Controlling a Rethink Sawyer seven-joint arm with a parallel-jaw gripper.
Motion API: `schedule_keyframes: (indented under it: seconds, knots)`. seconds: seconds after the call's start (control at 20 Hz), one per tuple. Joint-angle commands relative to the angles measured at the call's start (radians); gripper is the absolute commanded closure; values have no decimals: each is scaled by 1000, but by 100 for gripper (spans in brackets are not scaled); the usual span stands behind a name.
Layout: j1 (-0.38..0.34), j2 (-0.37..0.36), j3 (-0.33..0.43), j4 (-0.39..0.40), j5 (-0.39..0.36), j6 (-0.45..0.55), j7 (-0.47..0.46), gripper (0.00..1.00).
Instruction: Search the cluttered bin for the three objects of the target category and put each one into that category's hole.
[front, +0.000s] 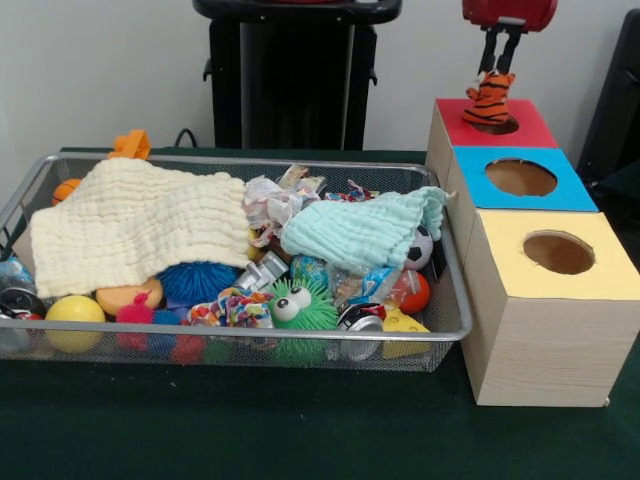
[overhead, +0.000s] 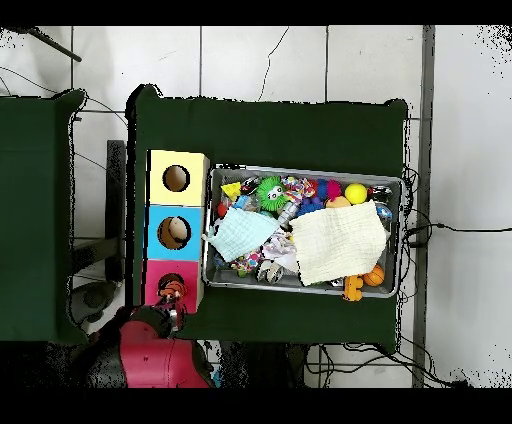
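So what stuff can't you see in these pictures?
- Toys under the cream cloth and mint cloth in the bin: covered in both views.
- Inside of the red hole: blocked by the tiger toy that the tool holds over it, front view.
- The arm: cut off by the top edge, front view.

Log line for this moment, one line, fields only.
gripper: shut on tiger toy | position: over red hole | bin: cluttered, two cloths on top | state: toy not yet dropped
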Motion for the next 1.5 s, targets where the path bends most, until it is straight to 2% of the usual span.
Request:
schedule_keyframes:
  seconds: [0.05, 1.5]
  knots:
    - [8, 50, 13, -45, 62, -54, 271, 100]
    - [42, 42, 4, -58, 118, -15, 258, 100]
